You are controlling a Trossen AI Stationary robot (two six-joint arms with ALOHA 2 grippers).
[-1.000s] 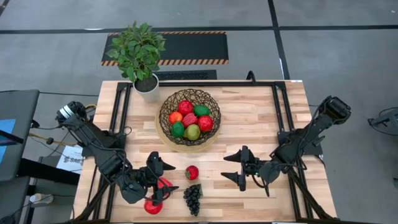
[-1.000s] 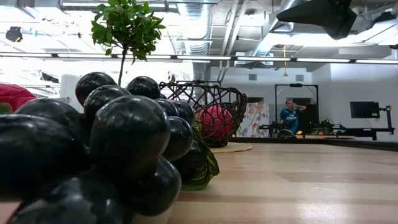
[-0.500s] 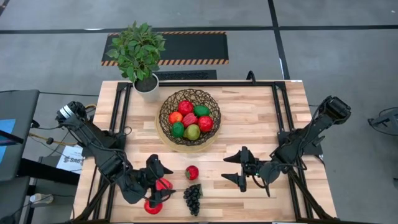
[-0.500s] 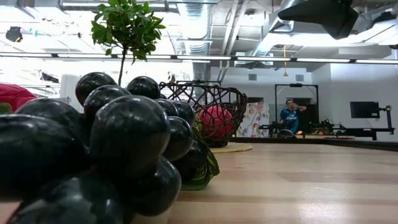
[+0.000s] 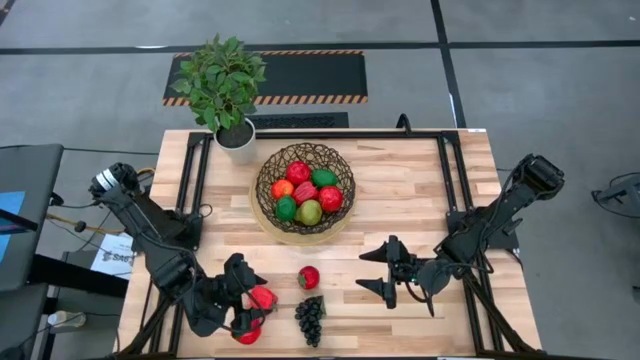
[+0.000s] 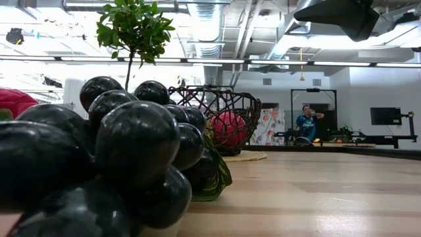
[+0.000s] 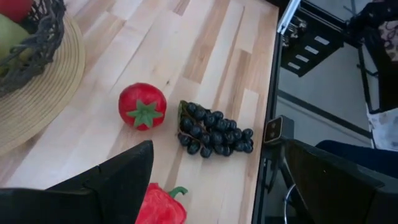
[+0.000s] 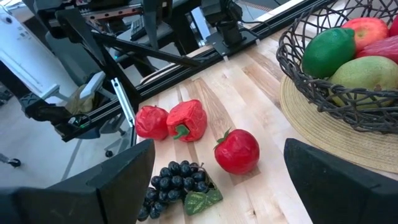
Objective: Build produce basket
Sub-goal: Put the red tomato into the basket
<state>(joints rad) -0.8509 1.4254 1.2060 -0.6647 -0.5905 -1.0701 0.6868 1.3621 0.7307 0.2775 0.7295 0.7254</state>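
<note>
The dark woven basket (image 5: 303, 187) stands mid-table on its tan base, holding several red, green and orange pieces and a pear. Near the table's near edge lie a red tomato (image 5: 308, 277), a dark grape bunch (image 5: 309, 319) and a red pepper and a round red fruit. My left gripper (image 5: 244, 294) is open just left of the pepper; in its wrist view the pepper (image 7: 160, 205) lies between the fingers, the tomato (image 7: 142, 106) and grapes (image 7: 214, 130) beyond. My right gripper (image 5: 378, 272) is open, right of the tomato, facing the tomato (image 8: 236, 151) and grapes (image 8: 177, 180).
A white pot with a green plant (image 5: 230, 95) stands at the far left corner. Black rails (image 5: 447, 180) run along the table's sides. Bare wood lies between the basket and my right arm. The grape bunch (image 6: 99, 158) fills the low view's left half.
My left gripper has drawn back a little toward the table's left edge, staying open, so more of the red pepper shows. The produce and my right arm have kept still.
</note>
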